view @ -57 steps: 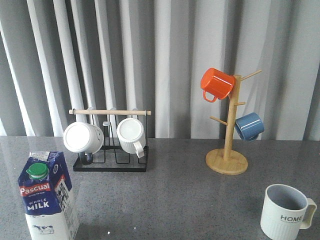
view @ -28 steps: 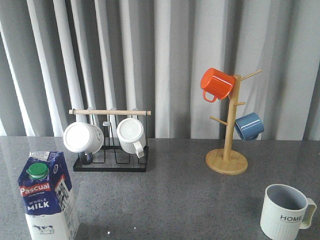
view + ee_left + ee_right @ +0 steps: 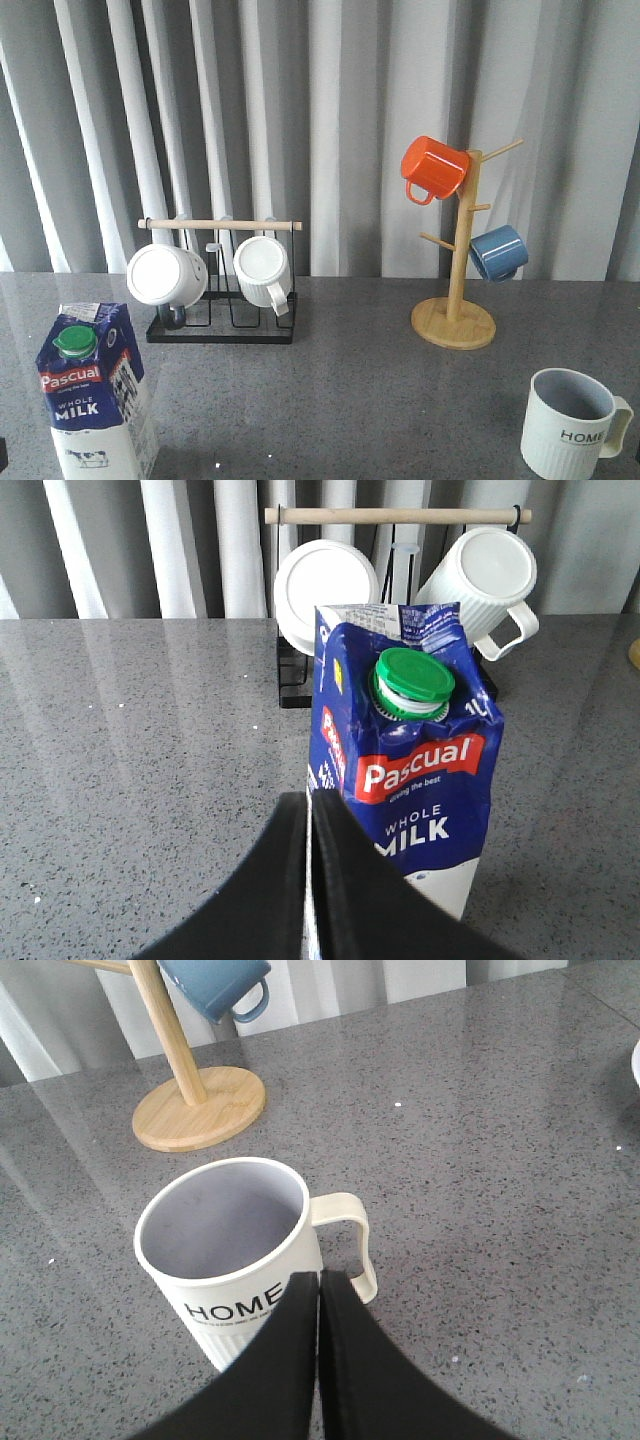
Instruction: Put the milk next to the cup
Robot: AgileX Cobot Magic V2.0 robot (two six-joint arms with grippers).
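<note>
Just beyond the left tool (image 3: 308,880), its fingers pressed together on nothing, stands the milk (image 3: 415,790).

Milk carton and HOME mug standing well apart on the grey table

The milk (image 3: 95,395), a tall blue-and-white gable-top carton with a red "Pascual" label, "WHOLE MILK" text, a small cow picture and a green round cap, is standing upright at the near left of the front view, its top fold looking slightly creased. The cup (image 3: 573,422), a pale smooth-sided mug with "HOME" in dark letters and a grey inside, is sitting upright at the near right, its cream handle pointing right.
</note>
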